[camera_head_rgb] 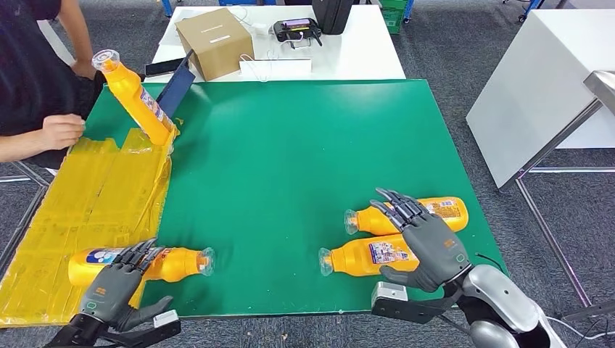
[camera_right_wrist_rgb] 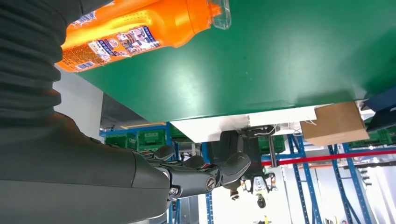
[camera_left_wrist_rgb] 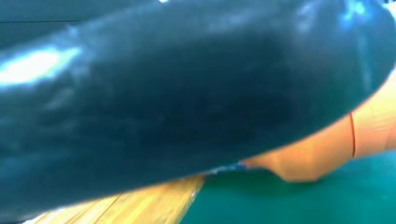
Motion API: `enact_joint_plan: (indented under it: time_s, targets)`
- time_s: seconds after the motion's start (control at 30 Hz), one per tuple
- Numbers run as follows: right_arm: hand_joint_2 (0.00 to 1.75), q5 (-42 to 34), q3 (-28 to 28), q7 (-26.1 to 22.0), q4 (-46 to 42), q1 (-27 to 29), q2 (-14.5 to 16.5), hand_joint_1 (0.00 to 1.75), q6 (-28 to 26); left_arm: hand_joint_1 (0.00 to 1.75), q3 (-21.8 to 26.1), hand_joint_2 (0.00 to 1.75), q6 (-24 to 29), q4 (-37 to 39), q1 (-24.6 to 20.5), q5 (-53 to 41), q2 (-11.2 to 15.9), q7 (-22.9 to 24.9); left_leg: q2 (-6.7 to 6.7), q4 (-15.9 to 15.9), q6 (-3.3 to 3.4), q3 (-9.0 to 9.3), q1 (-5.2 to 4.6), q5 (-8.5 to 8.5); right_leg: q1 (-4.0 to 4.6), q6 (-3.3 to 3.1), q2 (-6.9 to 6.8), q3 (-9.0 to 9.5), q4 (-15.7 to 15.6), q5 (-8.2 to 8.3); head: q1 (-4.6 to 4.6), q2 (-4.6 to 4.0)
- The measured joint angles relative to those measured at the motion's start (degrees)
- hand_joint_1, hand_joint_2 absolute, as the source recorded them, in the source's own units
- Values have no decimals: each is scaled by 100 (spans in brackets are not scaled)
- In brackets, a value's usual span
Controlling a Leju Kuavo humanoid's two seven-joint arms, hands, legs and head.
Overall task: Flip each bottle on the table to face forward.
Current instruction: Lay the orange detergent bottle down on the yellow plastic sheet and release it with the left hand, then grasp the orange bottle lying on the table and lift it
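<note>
Bottle (camera_head_rgb: 156, 263) under left hand (camera_head_rgb: 116, 288); right hand (camera_head_rgb: 428, 243) open above two.

The bench (camera_head_rgb: 290, 145) is covered in deep green, with a crinkled yellow sheet (camera_head_rgb: 94, 196) at its left edge. Four orange bottles (camera_head_rgb: 381, 252) carry blue, white and red labels and clear caps. Both hands (camera_head_rgb: 428, 243) are dark grey; the cardboard box (camera_head_rgb: 214, 40) is brown.

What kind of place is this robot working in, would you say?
Probably a robotics lab or warehouse-style test space: a green-topped work table with orange bottles laid out for practice, blue storage racking in the right wrist view, and a cardboard box on a white table behind.
</note>
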Motion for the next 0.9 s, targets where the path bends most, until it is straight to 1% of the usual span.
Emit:
enact_joint_plan:
  time_s: [0.07,0.1,0.13,0.2,0.23,0.3,0.4,0.53,0.67,0.73,0.83,0.9]
  targets:
    - [175,106,22,38,-3,95,-10,0,0,0,75,0,270,-48,13,128,-155,-85,0,0,0,0,0,0,0,0,-2,-2,0,0,-2,0]
    - [175,198,30,80,-6,198,-27,0,-14,0,165,0,406,-134,29,397,-298,-192,-4,1,0,-1,0,0,-1,1,-5,-1,-1,-1,-1,0]
    - [175,303,35,125,-10,340,-55,0,-45,0,296,0,491,-282,47,826,-501,-325,-11,1,1,-4,-2,0,-1,1,-11,-1,-1,-2,1,0]
    - [175,468,44,181,-15,636,-122,0,-134,0,590,0,486,-648,71,1665,-911,-519,-25,1,2,-11,-6,-3,-4,2,-22,1,-1,-2,4,0]
    - [175,508,49,190,-15,745,-150,0,-171,0,715,0,441,-805,74,1907,-1076,-556,-26,1,3,-13,-9,-7,-6,3,-23,1,-1,-2,3,0]
    - [175,538,54,201,-15,873,-187,0,-204,0,902,0,382,-1005,76,2017,-1290,-599,-15,1,6,-10,-13,-13,-9,4,-18,-1,-1,0,-1,0]
    - [175,546,69,247,-15,951,-226,0,-200,0,1101,0,362,-1181,83,2238,-1541,-779,-7,1,6,-4,-13,-14,-9,4,-14,-3,-2,0,-1,0]
    - [175,530,79,436,-15,1050,-291,0,-202,0,1397,0,168,-1412,87,3186,-1901,-1154,-7,1,7,-1,-11,-11,-8,3,-15,0,-1,-1,0,0]
    - [175,513,80,556,-15,1189,-387,0,-254,0,1692,0,-31,-1641,88,3985,-2220,-1332,-7,1,8,-2,-11,-11,-9,3,-15,1,-1,-1,-1,0]
    - [175,501,82,589,-14,1240,-438,0,-273,0,1842,0,-180,-1723,89,4617,-2352,-1395,-7,1,8,-2,-12,-12,-9,3,-15,0,-1,-1,-1,0]
    - [175,465,89,653,-8,1279,-562,0,-299,0,2110,0,-573,-1787,88,6016,-2510,-1407,-7,1,8,-2,-12,-12,-9,4,-15,0,-1,-1,-1,0]
    - [175,417,91,694,3,1288,-678,0,-317,0,2297,0,-886,-1806,93,6898,-2569,-1389,-7,1,8,-2,-12,-12,-9,3,-15,0,-1,-1,-1,0]
